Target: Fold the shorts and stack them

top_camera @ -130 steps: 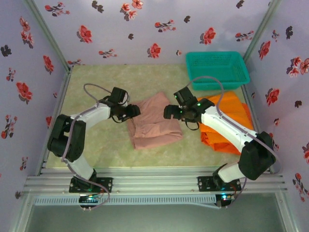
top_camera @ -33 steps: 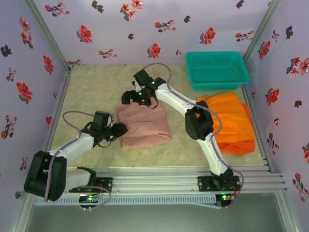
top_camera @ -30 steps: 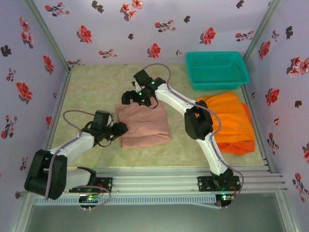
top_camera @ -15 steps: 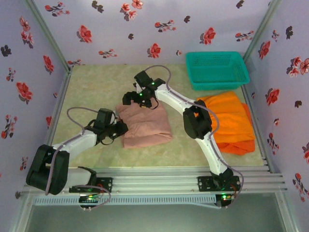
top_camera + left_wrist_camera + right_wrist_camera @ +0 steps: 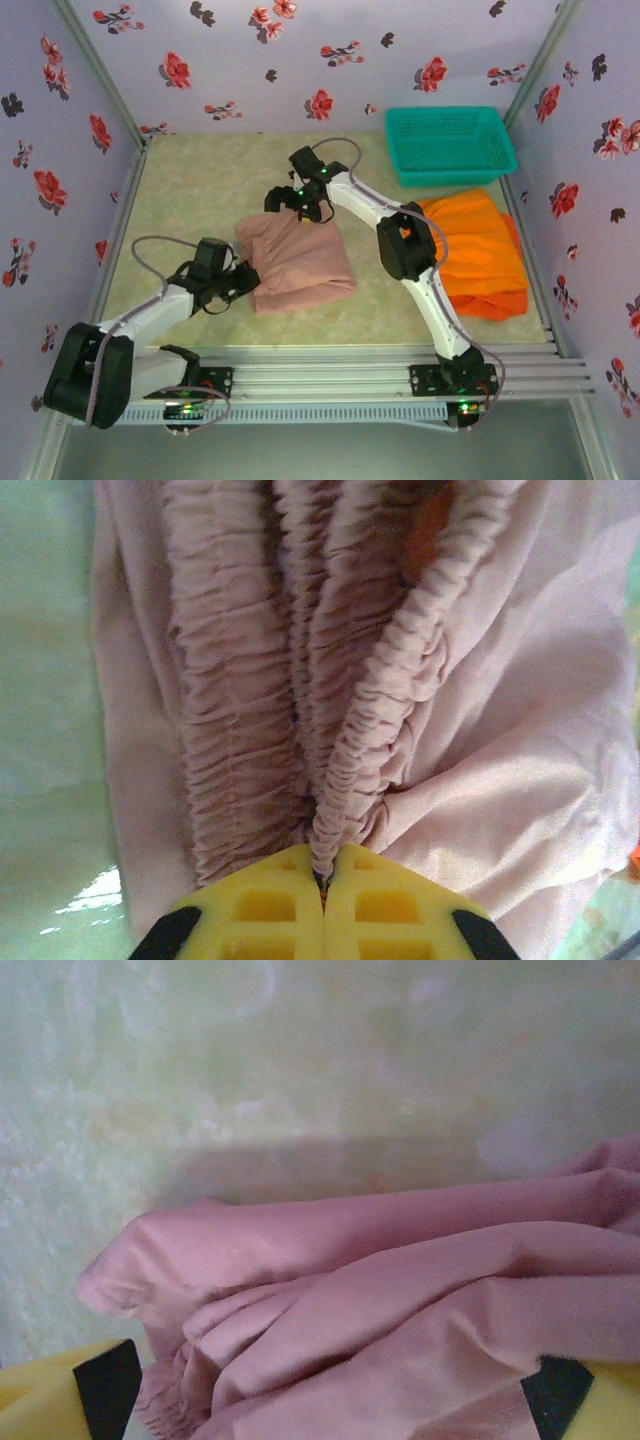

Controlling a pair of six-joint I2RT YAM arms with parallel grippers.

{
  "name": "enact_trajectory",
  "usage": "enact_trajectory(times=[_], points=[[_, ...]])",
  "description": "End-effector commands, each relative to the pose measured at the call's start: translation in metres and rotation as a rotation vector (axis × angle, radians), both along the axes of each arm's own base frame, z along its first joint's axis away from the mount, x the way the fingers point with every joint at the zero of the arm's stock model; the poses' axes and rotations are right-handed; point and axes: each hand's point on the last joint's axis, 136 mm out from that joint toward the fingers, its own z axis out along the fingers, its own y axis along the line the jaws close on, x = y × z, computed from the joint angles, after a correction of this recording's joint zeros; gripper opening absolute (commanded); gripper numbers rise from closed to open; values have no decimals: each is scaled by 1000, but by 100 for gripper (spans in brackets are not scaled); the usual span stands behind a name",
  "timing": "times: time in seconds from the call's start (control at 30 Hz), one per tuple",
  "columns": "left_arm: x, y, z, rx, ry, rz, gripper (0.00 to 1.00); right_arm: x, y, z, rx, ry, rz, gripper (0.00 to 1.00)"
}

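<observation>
I see L arm (image 5: 150, 312), R arm (image 5: 360, 205): white links w/ black joints, grey cables (image 5: 335, 141) looping off, green LEDs (image 5: 463, 407) at bases (image 5: 190, 380), bottom of frame; fingers (image 5: 255, 910) yellow, gridded.

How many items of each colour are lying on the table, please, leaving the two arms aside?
Dusty pink shorts: 1
Orange shorts: 2, overlapping in one pile
Teal mesh basket: 1
Total: 4
</observation>
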Motion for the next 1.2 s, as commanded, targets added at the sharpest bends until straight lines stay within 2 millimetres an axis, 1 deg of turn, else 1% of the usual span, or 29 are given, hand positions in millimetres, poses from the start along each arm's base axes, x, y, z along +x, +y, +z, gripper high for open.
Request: enact_trajectory(times=[0.0,0.07,0.17,0.23,0.27,0.3,0.37,0.4,0.43,0.47,0.5,0.6,0.63,0.7,0.8,0.87,0.93,1.07,1.17], points=[[-23,14,-29,44,117,35,0,15,-2,-4,8,1,-31,99],[-24,14,-30,38,115,41,0,21,-2,-1,16,-1,-39,99],[-19,12,-22,26,90,44,6,28,-1,11,46,-11,-47,99],[-14,11,-10,18,63,42,11,29,2,28,74,-28,-34,99],[-11,9,-3,11,47,39,15,28,5,39,91,-38,-24,99],[-8,8,7,2,24,37,22,27,5,52,105,-53,-14,99],[-1,5,32,-16,-29,32,31,22,4,79,118,-95,9,99],[2,4,46,-24,-60,28,39,18,1,92,112,-121,22,99],[5,3,61,-33,-90,24,45,14,-4,108,103,-154,31,99],[8,2,73,-42,-112,22,52,12,-9,118,91,-182,37,99],[10,0,85,-51,-132,18,61,8,-16,132,81,-215,42,99],[15,-10,109,-100,-156,-4,74,-3,-41,156,24,-300,50,99],[16,-15,115,-124,-162,-9,78,-8,-51,158,-8,-318,51,99],[20,-26,122,-165,-177,-14,82,-14,-72,158,-65,-344,52,99],[24,-47,124,-225,-190,-31,85,-23,-101,144,-131,-335,50,99],[28,-61,119,-247,-184,-44,85,-30,-116,138,-139,-320,46,99],[32,-76,113,-263,-177,-65,86,-36,-129,124,-141,-290,39,99],[41,-100,98,-263,-181,-86,86,-43,-147,101,-144,-233,33,99],[45,-110,73,-225,-154,-100,86,-45,-155,83,-151,-189,39,99]])
